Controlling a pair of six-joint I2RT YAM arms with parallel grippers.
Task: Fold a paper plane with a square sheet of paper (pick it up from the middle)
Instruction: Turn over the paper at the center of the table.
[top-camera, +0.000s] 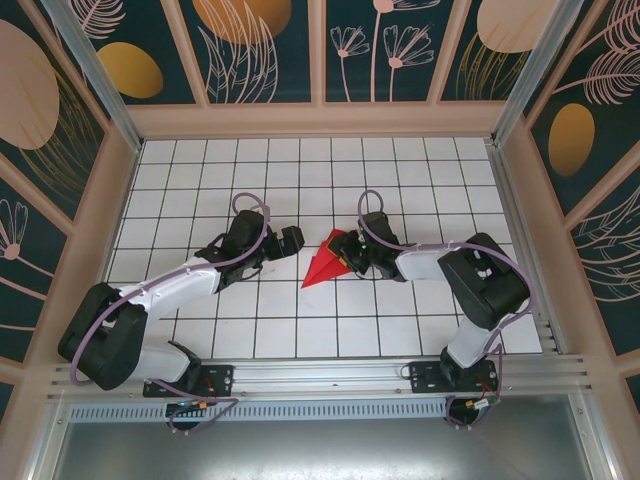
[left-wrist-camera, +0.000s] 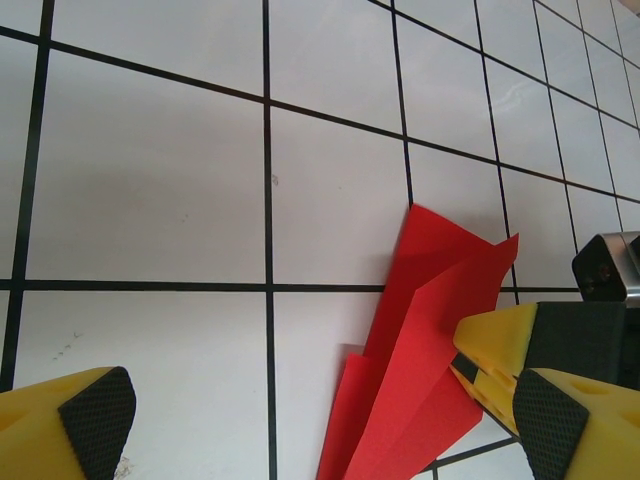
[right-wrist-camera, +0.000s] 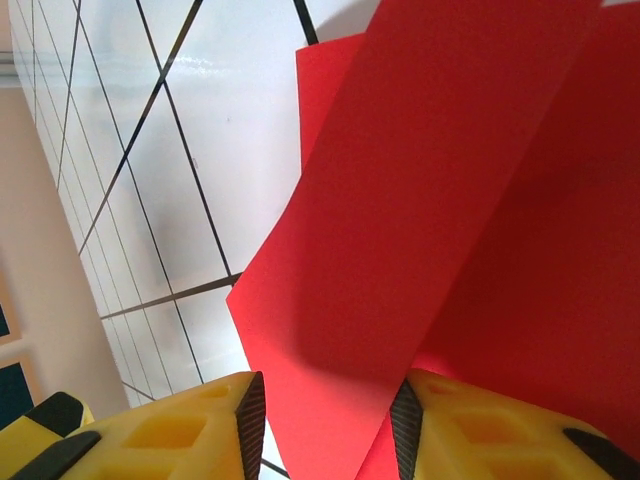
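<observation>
Plane (top-camera: 322, 262) half-formed, lying near table (top-camera: 400, 320) centre, nose toward the table's near edge and a bit left, wide tail toward the far edge; left gripper (top-camera: 290, 240) hovers just left of table centre, fingers wide apart, nothing between them, paper edge just beside its right finger; right gripper (right-wrist-camera: 325, 420) sits just right of table centre at the tail, fingers apart and straddling a raised flap, pads (right-wrist-camera: 250, 420) either side of it; can't tell if they touch the paper yet; handling, my read: sheet is thin and near weightless, floppy across flat panels, stiffer along the creases; slick against the table, so a sideways nudge likely slides the whole thing rather than folds it; creases easily and permanently, so a hard or skewed pinch leaves a stray mark; layers look sprung open, not flat; best hold is probably on the centre ridge mid-length, pads flat on both sides of the fold, light squeeze; avoid the nose and loose wing edges since they'd buckle; other gripper could pin a wing to the table while creasing.
</observation>
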